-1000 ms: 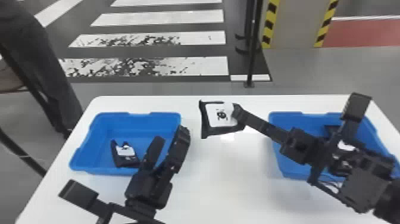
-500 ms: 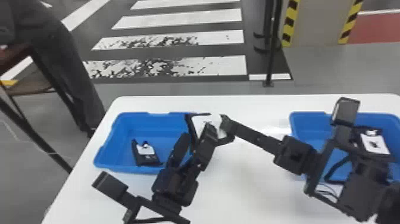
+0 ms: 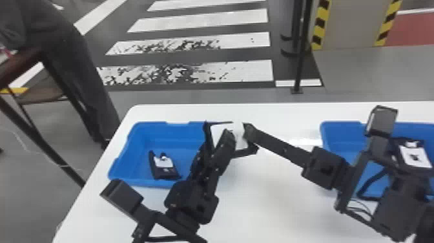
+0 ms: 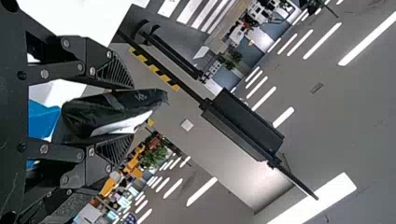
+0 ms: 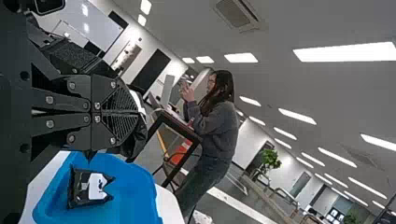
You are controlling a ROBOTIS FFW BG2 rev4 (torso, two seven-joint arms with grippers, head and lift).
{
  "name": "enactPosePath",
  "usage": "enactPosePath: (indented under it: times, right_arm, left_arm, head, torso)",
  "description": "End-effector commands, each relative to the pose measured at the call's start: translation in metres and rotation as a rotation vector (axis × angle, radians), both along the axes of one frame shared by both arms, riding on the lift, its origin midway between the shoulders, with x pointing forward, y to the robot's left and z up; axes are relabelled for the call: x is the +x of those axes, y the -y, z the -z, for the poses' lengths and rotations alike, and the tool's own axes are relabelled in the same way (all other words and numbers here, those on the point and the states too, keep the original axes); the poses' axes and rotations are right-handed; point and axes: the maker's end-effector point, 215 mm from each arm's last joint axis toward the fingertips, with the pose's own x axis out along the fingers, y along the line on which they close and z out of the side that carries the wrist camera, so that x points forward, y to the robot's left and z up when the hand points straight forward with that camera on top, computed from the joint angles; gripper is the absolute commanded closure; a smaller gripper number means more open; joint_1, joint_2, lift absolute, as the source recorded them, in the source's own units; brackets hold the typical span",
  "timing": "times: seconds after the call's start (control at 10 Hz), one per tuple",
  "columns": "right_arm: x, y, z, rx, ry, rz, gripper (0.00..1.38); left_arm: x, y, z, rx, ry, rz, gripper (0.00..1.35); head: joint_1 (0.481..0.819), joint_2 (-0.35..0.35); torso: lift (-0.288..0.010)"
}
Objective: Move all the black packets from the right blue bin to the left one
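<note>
In the middle of the head view, the left hand [image 3: 217, 140] and the right hand [image 3: 248, 129] meet at one black packet with a white face, the shared packet [image 3: 238, 139], which is held up off the white counter [image 3: 274, 206] and overlaps the right edge of the left blue bin [image 3: 135, 139] in that view. The right hand [image 5: 140, 112] has its fingers brought together and clamped on the packet's edge; the packet pokes out beyond the fingertips in the right wrist view. The left hand [image 4: 133, 112] has its fingers apart, one on each side of the same packet; I can't tell whether they press on it. Left of centre in the head view, another black packet with a white label, the binned packet [image 3: 166, 168], lies on the floor of the left blue bin, toward the near side. At the right of the frame, the right blue bin [image 3: 334, 139] sits partly behind the right arm [image 3: 326, 168], and a black packet with a white label, the remaining packet [image 3: 416, 156], shows in it near the frame's right edge. The arm covers part of that bin, so I can't tell how many packets are in there. A dark post [image 3: 298, 58] stands on the floor beyond the counter, in the upper right of the frame.
</note>
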Motion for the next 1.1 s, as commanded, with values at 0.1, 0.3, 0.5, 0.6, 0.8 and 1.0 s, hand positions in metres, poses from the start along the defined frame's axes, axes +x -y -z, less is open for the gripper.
enactPosePath:
  times: [0.1, 0.3, 0.5, 0.6, 0.8, 1.0]
  right_arm:
    - [0.004, 0.003, 0.002, 0.000, 0.001, 0.014, 1.25]
    - [0.010, 0.007, 0.005, 0.006, -0.002, 0.037, 1.11]
    - [0.026, 0.021, 0.007, -0.056, 0.065, 0.105, 0.30]
    - [0.036, 0.042, 0.010, -0.116, 0.108, 0.168, 0.01]
    - [0.051, 0.079, 0.021, -0.175, 0.132, 0.261, 0.08]
    - [0.056, 0.099, 0.024, -0.202, 0.151, 0.301, 0.07]
  left_arm:
    - [-0.001, -0.001, -0.001, 0.026, 0.004, -0.006, 1.20]
    - [0.000, -0.002, -0.005, 0.030, 0.016, -0.012, 1.20]
    - [0.006, -0.020, -0.008, 0.051, 0.028, -0.051, 1.20]
    - [0.015, -0.033, -0.001, 0.122, 0.032, -0.082, 1.20]
    - [0.045, -0.086, 0.018, 0.396, 0.081, -0.244, 1.20]
    - [0.074, -0.143, 0.052, 0.685, 0.058, -0.364, 1.20]
  head:
    - [0.695, 0.189]
    - [0.695, 0.186]
    - [0.695, 0.183]
    - [0.695, 0.184]
    - [0.695, 0.173]
    - [0.695, 0.185]
  torso:
    - [-0.140]
    - [-0.140]
    - [-0.140]
    - [-0.140]
    - [-0.140]
    - [-0.140]
